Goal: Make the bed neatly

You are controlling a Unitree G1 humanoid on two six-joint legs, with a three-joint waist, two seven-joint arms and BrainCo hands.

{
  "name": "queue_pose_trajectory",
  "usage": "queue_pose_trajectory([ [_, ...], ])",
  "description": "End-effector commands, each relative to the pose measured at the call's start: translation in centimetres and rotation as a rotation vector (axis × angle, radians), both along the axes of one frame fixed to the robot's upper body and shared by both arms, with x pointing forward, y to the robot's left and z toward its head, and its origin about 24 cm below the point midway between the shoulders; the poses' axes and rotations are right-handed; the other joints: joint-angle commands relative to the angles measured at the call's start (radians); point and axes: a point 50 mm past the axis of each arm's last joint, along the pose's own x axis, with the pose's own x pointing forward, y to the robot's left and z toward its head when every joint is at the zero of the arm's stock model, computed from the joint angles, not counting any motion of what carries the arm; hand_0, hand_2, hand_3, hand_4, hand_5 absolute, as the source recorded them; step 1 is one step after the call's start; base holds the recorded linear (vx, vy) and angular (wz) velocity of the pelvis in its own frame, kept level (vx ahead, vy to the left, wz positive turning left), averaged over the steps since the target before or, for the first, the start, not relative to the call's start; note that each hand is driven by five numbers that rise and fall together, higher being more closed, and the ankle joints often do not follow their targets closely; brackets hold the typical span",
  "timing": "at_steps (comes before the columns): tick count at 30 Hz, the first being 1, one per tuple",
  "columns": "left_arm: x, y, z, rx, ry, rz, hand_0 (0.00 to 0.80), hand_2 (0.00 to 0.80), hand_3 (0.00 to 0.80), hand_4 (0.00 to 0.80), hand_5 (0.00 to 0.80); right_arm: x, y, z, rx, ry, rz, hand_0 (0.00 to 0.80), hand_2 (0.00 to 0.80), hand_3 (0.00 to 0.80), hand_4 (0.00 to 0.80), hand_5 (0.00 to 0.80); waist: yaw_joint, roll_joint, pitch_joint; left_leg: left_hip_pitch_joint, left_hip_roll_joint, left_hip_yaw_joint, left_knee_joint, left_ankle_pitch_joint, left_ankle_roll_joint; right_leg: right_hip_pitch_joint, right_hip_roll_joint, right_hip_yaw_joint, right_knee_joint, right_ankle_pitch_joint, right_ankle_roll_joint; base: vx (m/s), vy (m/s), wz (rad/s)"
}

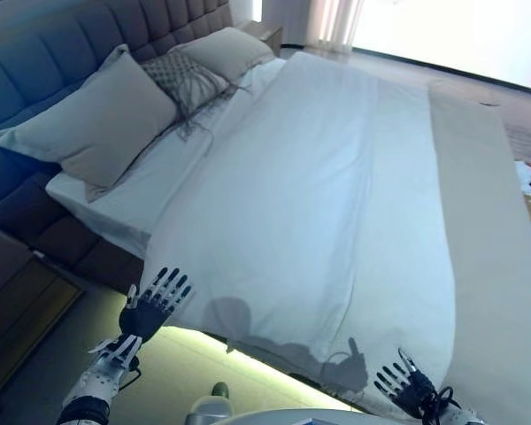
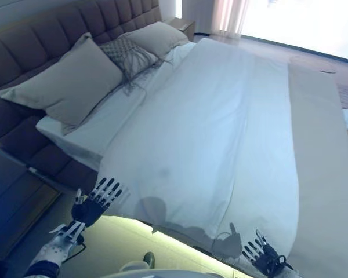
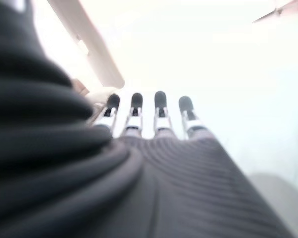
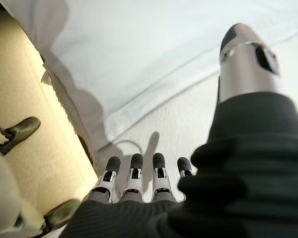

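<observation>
Head views: white duvet is seen spread nearly flat over the bed, hem draped off the near side edge; a beige strip is left bare along the foot edge. Pillows are stacked at the headboard edge. Left hand is held splayed, empty, just off the near edge.

Left wrist view: fingers straight, nothing held.

Right wrist view: right hand flat-fingered above the duvet hem, empty.

Judged mostly done; hem smoothing likely left.
</observation>
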Motion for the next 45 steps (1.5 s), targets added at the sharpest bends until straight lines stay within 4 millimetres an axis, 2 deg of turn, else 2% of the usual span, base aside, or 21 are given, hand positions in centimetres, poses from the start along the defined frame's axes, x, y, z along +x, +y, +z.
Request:
queue_pose_trajectory([
  [1, 5.4, -1.5, 3.3, -0.062, -0.196, 0.046, 0.0, 0.0, 0.0, 0.0, 0.0, 3.5, -0.6, 1.2, -0.057, -0.084, 0.058, 0.0, 0.0, 0.0, 0.0, 0.0, 0.0, 0.034, 0.052, 0.026, 0.054, 0.056, 0.1, -0.156, -0.021, -0.133, -0.012, 0.051, 0.035, 0.078, 0.031, -0.267, -0.027, -0.3],
  [5, 9.6, -0.1, 7.5, -0.065, -0.33, 0.158, 0.0, 0.0, 0.0, 0.0, 0.0, 7.5, 0.2, 2.4, -0.066, -0.195, 0.093, 0.0, 0.0, 0.0, 0.0, 0.0, -0.024, -0.004, 0.165, -0.141, 0.071, 0.059, 0.202, -0.144, -0.022, -0.264, 0.016, 0.084, 0.081, 0.094, 0.013, -0.35, -0.042, -0.12],
  [7, 10.9, 1.1, 9.3, -0.067, -0.361, 0.251, 0.0, 0.0, 0.0, 0.0, 0.0, 8.9, 0.3, 3.0, -0.073, -0.229, 0.102, 0.0, 0.0, 0.0, 0.0, 0.0, -0.035, -0.023, 0.205, -0.219, 0.08, 0.054, 0.26, -0.141, -0.024, -0.33, 0.027, 0.09, 0.114, 0.101, 0.004, -0.246, -0.012, -0.01],
  [13, 12.5, 5.6, 13.8, -0.053, -0.401, 0.526, 0.0, 0.0, 0.0, 0.0, 0.0, 10.4, -0.4, 4.2, -0.074, -0.294, 0.082, 0.0, 0.0, 0.0, 0.0, 0.0, -0.05, -0.089, 0.275, -0.411, 0.108, 0.018, 0.449, -0.192, -0.022, -0.503, 0.04, 0.082, 0.255, 0.086, 0.001, -0.162, -0.026, -0.13],
  [17, 12.9, 6.8, 15.2, -0.072, -0.411, 0.628, 0.0, 0.0, 0.0, 0.0, 0.0, 11.1, -1.2, 4.9, -0.091, -0.329, 0.062, 0.0, 0.0, 0.0, 0.0, 0.0, -0.051, -0.111, 0.31, -0.512, 0.107, -0.001, 0.555, -0.23, -0.01, -0.606, 0.033, 0.082, 0.361, 0.066, 0.006, -0.145, 0.041, -0.05],
  [19, 13.0, 7.2, 15.6, -0.088, -0.41, 0.662, 0.0, 0.0, 0.0, 0.0, 0.0, 11.4, -1.6, 5.4, -0.101, -0.348, 0.058, 0.0, 0.0, 0.0, 0.0, 0.0, -0.046, -0.115, 0.322, -0.554, 0.107, -0.008, 0.597, -0.248, -0.004, -0.65, 0.024, 0.08, 0.415, 0.048, 0.005, -0.128, 0.08, 0.02],
  [25, 12.3, 7.8, 14.9, -0.095, -0.385, 0.726, 0.0, 0.0, 0.0, 0.0, 0.0, 12.1, -2.8, 6.5, -0.132, -0.395, 0.053, 0.0, 0.0, 0.0, 0.0, 0.0, -0.027, -0.106, 0.346, -0.651, 0.103, -0.038, 0.698, -0.293, 0.01, -0.758, -0.006, 0.08, 0.563, 0.002, 0.0, -0.093, 0.071, 0.09],
  [35, 10.6, 9.9, 14.5, -0.069, -0.35, 0.785, 0.0, 0.0, 0.0, 0.0, 0.0, 13.3, -4.4, 8.5, -0.164, -0.475, 0.057, 0.0, 0.0, 0.0, 0.0, 0.0, 0.0, -0.094, 0.362, -0.75, 0.105, -0.068, 0.784, -0.319, 0.011, -0.848, -0.028, 0.067, 0.668, -0.029, -0.008, -0.074, 0.041, 0.06],
  [36, 10.5, 10.2, 14.7, -0.061, -0.347, 0.787, 0.0, 0.0, 0.0, 0.0, 0.0, 13.2, -4.7, 8.7, -0.171, -0.479, 0.048, 0.0, 0.0, 0.0, 0.0, 0.0, 0.003, -0.091, 0.365, -0.76, 0.105, -0.07, 0.793, -0.322, 0.011, -0.86, -0.031, 0.065, 0.682, -0.032, -0.009, 0.002, 0.059, 0.08],
  [37, 10.3, 10.5, 14.7, -0.052, -0.34, 0.789, 0.0, 0.0, 0.0, 0.0, 0.0, 13.2, -5.0, 8.8, -0.177, -0.479, 0.039, 0.0, 0.0, 0.0, 0.0, 0.0, 0.004, -0.086, 0.364, -0.757, 0.105, -0.076, 0.804, -0.35, 0.007, -0.862, -0.03, 0.071, 0.701, -0.055, 0.001, 0.001, 0.061, 0.03],
  [45, 8.7, 12.7, 15.1, -0.04, -0.305, 0.817, 0.0, 0.0, 0.0, 0.0, 0.0, 12.0, -7.7, 9.9, -0.225, -0.482, -0.042, 0.0, 0.0, 0.0, 0.0, 0.0, 0.012, -0.063, 0.369, -0.829, 0.097, -0.077, 0.883, -0.375, 0.01, -0.931, -0.041, 0.074, 0.773, -0.072, -0.007, -0.06, 0.043, 0.01],
])
